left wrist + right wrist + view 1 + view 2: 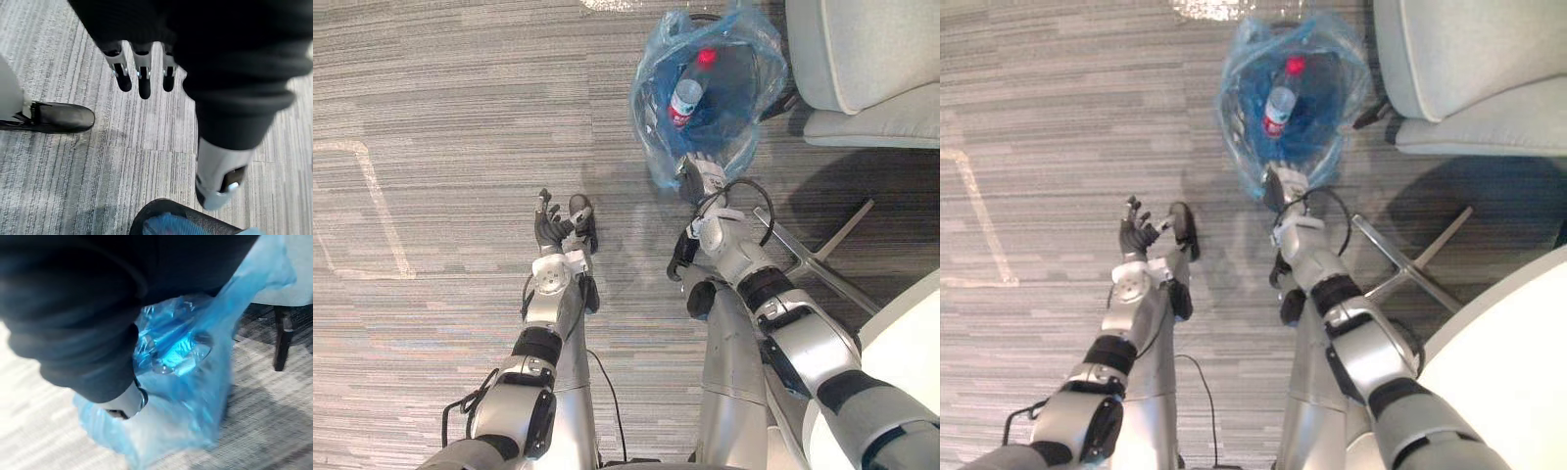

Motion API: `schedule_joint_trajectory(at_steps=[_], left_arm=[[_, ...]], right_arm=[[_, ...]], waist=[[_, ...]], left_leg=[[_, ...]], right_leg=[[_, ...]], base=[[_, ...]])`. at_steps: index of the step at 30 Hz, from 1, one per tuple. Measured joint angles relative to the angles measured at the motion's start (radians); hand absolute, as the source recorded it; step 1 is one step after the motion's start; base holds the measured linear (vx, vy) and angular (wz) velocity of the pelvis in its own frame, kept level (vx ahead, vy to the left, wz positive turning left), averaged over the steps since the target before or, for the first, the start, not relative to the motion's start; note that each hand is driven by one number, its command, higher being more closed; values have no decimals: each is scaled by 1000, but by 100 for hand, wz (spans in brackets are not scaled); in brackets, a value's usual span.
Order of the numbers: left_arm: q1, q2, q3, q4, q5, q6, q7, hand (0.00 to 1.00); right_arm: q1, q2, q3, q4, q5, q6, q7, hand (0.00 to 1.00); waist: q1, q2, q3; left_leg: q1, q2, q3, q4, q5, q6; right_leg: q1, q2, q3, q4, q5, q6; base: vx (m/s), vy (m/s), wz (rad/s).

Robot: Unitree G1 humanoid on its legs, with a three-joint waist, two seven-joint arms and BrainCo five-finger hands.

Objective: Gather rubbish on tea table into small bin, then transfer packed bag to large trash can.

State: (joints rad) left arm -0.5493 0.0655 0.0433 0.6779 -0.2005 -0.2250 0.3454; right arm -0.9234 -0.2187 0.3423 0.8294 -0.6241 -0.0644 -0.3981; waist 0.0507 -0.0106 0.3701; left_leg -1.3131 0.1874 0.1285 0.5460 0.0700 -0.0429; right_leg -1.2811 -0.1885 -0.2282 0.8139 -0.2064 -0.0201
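Observation:
A blue plastic bag (744, 137) hangs from my right hand over the carpet ahead of me. Inside lies a clear bottle with a red label (684, 101) and a red (707, 57) cap. My right hand (701, 176) is at the bag's near rim. In the right wrist view its thumb (128, 404) is pinched against the blue film (176, 382), which is pulled taut; the fingers are hidden by the bag. My left hand (556, 231) hovers over bare carpet to the bag's left, fingers (143, 78) straight and empty.
A pale upholstered seat (862, 59) stands right of the bag. Thin metal legs (813, 257) splay on the floor by my right arm. A white table edge (911, 323) is at the lower right. My own black foot (58, 117) rests on the carpet.

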Motion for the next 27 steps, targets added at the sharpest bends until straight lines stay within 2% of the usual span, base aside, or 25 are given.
schedule_joint_trajectory(at_steps=[4,6,10,17,18,21,25,27], left_arm=[[63,-1,-24,-11,2,6,-4,0],[105,-2,-25,-27,2,7,-7,0],[203,-7,-30,-15,5,21,-28,0],[308,-22,-20,89,54,39,-48,0],[333,-23,-20,104,65,43,-59,0],[379,-36,-22,140,84,48,-73,0],[429,-42,-26,224,116,65,-96,0],[435,-38,-29,262,131,67,-106,0]], right_arm=[[81,35,-16,-101,37,-9,-5,100],[117,54,-19,-139,43,-14,-8,100],[199,98,-23,-181,84,-25,-7,100],[335,110,-1,-372,156,-38,16,100],[375,116,6,-424,166,-42,27,100],[457,124,15,-505,195,-57,38,100],[554,141,14,-558,212,-85,68,100],[576,138,10,-579,231,-89,83,100]], waist=[[0,-6,-4],[1,-14,-8],[1,-21,-15],[1,-47,-38],[1,-58,-54],[-3,-67,-106],[-3,-67,-188],[-5,-66,-205]], left_leg=[[104,14,3,-22,-20,-7],[165,14,11,-56,-16,-10],[322,12,30,-122,-2,-10],[585,12,57,-227,-6,-17],[637,10,68,-254,-6,-17],[730,3,80,-308,-5,-19],[881,-13,102,-419,8,-31],[929,-22,104,-453,16,-33]], right_leg=[[111,20,-2,-49,0,5],[169,29,-1,-86,2,15],[323,38,-3,-164,28,10],[593,64,1,-315,50,26],[642,67,2,-345,54,28],[733,72,3,-406,63,37],[879,89,20,-540,102,53],[940,99,25,-605,131,59]], base=[[-40,-45,-12],[-31,-28,-7],[7,-13,-4],[71,-10,-6],[132,-5,-9],[114,-2,-4],[134,7,-14],[121,19,-6]])
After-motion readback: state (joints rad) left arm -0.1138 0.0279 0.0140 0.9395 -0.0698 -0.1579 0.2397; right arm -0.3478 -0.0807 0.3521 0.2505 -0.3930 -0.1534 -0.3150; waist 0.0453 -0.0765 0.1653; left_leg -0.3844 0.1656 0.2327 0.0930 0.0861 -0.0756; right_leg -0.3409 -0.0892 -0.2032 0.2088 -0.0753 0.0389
